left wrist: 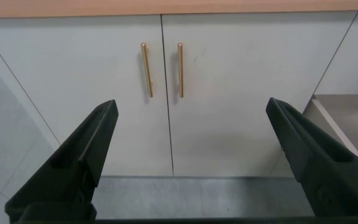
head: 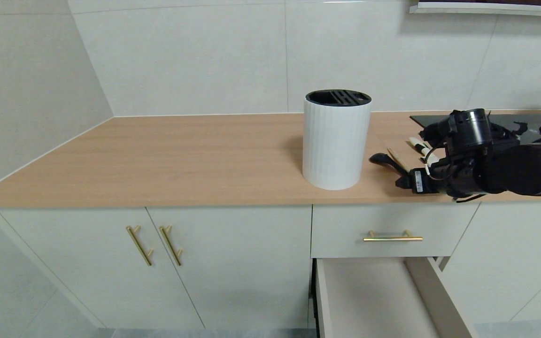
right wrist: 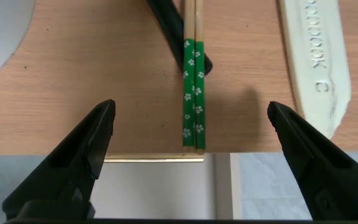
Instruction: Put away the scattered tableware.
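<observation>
Head view: a white holder [head: 336, 141] stands mid-bench [head: 158, 159]. The right arm hangs at the front edge to its right, above an open drawer [head: 369, 300]

Left wrist view: the left gripper [left wrist: 191, 109] is spread wide and empty, facing cupboard doors [left wrist: 229, 93]

Right wrist view: the right gripper [right wrist: 189, 107] is spread wide and empty, astride the chopsticks [right wrist: 193, 93]. Their green ends lie at the bench's front edge, against a black utensil [right wrist: 173, 31], with a white utensil [right wrist: 316, 62] near. A skewed closing could catch one stick only, or nudge the pair over the edge; the black utensil might drag along
</observation>
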Controlling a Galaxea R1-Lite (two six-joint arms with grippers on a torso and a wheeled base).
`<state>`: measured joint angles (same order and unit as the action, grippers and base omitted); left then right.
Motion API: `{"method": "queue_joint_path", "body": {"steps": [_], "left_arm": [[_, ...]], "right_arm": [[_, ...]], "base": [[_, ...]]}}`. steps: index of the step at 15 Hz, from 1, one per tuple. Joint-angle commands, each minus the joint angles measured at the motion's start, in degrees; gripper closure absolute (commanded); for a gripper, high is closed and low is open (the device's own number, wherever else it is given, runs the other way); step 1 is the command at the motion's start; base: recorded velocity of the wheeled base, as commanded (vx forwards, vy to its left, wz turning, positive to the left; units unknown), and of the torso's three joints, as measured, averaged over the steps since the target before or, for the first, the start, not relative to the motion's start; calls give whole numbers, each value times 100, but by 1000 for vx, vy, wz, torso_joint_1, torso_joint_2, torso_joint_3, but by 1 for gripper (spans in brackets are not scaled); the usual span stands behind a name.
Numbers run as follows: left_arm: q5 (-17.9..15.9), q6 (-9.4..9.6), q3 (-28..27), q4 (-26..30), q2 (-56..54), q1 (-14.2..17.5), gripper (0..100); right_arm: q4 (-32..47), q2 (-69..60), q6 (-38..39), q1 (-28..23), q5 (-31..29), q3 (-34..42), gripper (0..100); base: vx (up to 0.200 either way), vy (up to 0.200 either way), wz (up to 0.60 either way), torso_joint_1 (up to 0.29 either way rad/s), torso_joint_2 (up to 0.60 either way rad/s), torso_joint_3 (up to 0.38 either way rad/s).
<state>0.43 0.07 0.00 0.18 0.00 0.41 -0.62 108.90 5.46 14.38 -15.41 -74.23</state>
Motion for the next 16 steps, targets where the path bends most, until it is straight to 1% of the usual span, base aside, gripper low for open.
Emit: {"method": "queue_joint_path", "body": {"steps": [1,2,3,9,13,16], "left_arm": [[1,1,0,-1,9,2,0],[1,1,0,-1,9,2,0],[1,1,0,-1,9,2,0],[1,1,0,-1,9,2,0],[1,1,0,-1,9,2,0],[1,1,0,-1,9,2,0]], "right_arm": [[1,35,-1,-6,3,-4,0],[1,35,-1,-6,3,-4,0],[1,61,-1,-6,3,-4,100],[1,35,-1,-6,3,-30,100],[27,-264,8,-6,3,49,100],[53,-1081,8,12,56,603,100]], "base": [[0,0,0,0,0,0],[0,0,0,0,0,0],[0,0,0,0,0,0],[0,0,0,0,0,0],[0,0,0,0,0,0],[0,0,0,0,0,0]]}}
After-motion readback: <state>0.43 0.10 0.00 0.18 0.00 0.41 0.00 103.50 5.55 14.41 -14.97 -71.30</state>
